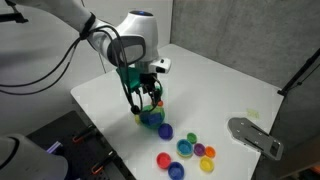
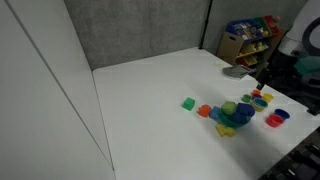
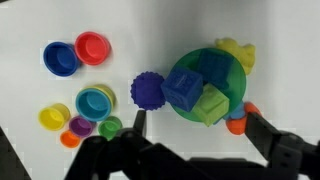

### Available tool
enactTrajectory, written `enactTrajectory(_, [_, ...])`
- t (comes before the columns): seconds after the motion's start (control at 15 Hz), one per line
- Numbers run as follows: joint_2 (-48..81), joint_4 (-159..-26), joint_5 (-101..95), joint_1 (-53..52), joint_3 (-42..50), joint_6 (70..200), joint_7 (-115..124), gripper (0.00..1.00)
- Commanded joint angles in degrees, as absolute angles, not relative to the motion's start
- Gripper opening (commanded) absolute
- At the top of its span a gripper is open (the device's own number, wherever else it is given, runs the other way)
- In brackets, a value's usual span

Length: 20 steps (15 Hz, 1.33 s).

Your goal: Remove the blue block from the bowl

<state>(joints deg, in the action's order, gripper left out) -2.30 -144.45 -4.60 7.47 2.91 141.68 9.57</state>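
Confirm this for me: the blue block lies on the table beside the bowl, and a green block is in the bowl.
Wrong on one point: the blue block sits inside the bowl, not beside it. The green block is in the bowl too, as the wrist view shows.

This looks like a lab or office test cell. A plain white desk [image 2: 150, 90] is backed by grey partition panels [image 2: 140, 30], and a wooden shelf of bright toys [image 2: 250, 40] stands at the upper right.
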Motion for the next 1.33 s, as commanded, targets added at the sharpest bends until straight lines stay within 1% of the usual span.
enactTrajectory(0.0, [7.66, -138.59, -0.36, 6.99, 4.37, 143.88, 4.46, 1.00])
enactTrajectory(0.33, [18.77, -133.22, 1.39, 7.58, 4.50, 145.25, 0.99, 1.00])
enactTrajectory(0.67, [25.80, -128.92, 0.60, 7.61, 4.23, 146.10, -0.80, 1.00])
enactTrajectory(0.73, [26.85, -128.26, 0.23, 7.50, 4.35, 146.19, -1.00, 0.93])
enactTrajectory(0.8, [27.69, -127.65, 0.13, 7.48, 4.42, 146.08, -1.15, 0.75])
enactTrajectory(0.93, [29.14, -126.58, -0.24, 7.32, 4.71, 145.67, -1.04, 0.58])
enactTrajectory(1.0, [29.69, -126.21, -0.44, 7.19, 4.86, 145.50, -0.88, 0.49])
enactTrajectory(1.07, [30.06, -125.90, -0.60, 7.06, 4.99, 145.30, -0.71, 0.42])
enactTrajectory(1.2, [30.01, -125.55, -0.76, 6.82, 5.14, 144.70, -0.36, 0.25])
enactTrajectory(1.27, [29.60, -125.56, -0.82, 6.68, 5.26, 144.28, -0.08, 0.19])
